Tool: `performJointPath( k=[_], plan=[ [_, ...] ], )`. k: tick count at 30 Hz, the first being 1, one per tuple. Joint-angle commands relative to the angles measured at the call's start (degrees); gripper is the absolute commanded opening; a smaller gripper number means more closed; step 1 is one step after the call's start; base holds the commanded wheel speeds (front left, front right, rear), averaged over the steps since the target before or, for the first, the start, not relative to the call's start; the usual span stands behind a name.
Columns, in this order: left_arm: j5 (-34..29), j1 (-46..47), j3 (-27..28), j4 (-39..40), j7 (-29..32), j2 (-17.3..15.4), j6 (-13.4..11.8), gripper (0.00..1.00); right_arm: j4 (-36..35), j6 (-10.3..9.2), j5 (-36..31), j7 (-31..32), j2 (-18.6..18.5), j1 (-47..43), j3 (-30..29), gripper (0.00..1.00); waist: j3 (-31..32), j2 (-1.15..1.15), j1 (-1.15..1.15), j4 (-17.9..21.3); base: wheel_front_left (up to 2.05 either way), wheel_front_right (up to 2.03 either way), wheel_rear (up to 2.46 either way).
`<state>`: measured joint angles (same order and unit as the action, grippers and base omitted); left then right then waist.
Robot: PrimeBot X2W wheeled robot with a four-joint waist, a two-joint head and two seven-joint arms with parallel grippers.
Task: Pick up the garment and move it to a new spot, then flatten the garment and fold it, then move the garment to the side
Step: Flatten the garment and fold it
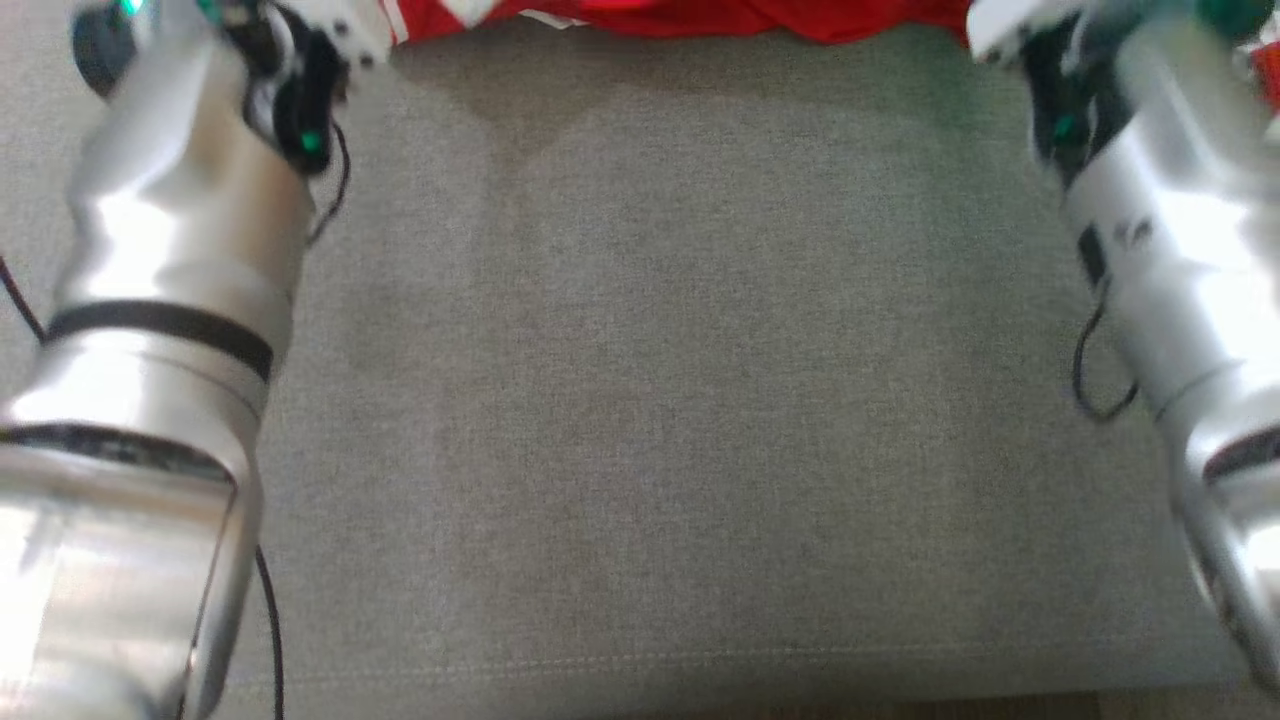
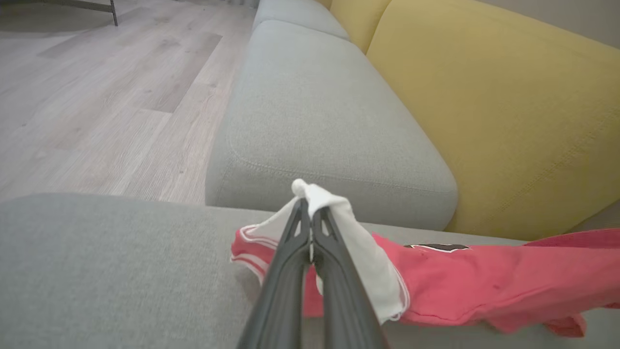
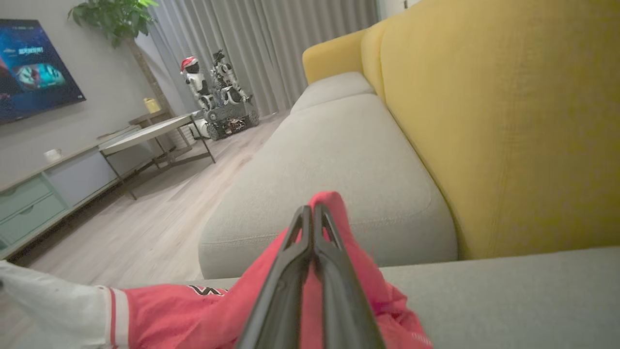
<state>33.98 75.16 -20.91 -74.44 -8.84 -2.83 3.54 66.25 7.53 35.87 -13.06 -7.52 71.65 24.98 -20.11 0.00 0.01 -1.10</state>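
Pincer state: left pincer (image 2: 310,206) clamps the garment's (image 2: 484,286) white part, right pincer (image 3: 312,211) its red cloth. I hold it stretched at the cushion's (image 1: 640,400) far edge. Judged: move under way; flattening, folding, setting aside remain.

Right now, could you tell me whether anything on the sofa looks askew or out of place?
The red garment is bunched and twisted, stretched between the left fingers, shut on its white end, and the right fingers, shut on red cloth.
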Motion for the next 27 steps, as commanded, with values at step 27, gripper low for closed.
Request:
performJointPath(
  k=[27],
  plan=[
    [-2.0, -68.6, 8.4, 58.6, 1.6, -11.7, -9.2, 0.00, -36.3, -0.04, 13.1, 1.1, -9.5, -61.0, -5.5, 0.00, 21.1, 0.00, -0.01, 0.6, 0.00, 0.00, 0.00]
  ],
)
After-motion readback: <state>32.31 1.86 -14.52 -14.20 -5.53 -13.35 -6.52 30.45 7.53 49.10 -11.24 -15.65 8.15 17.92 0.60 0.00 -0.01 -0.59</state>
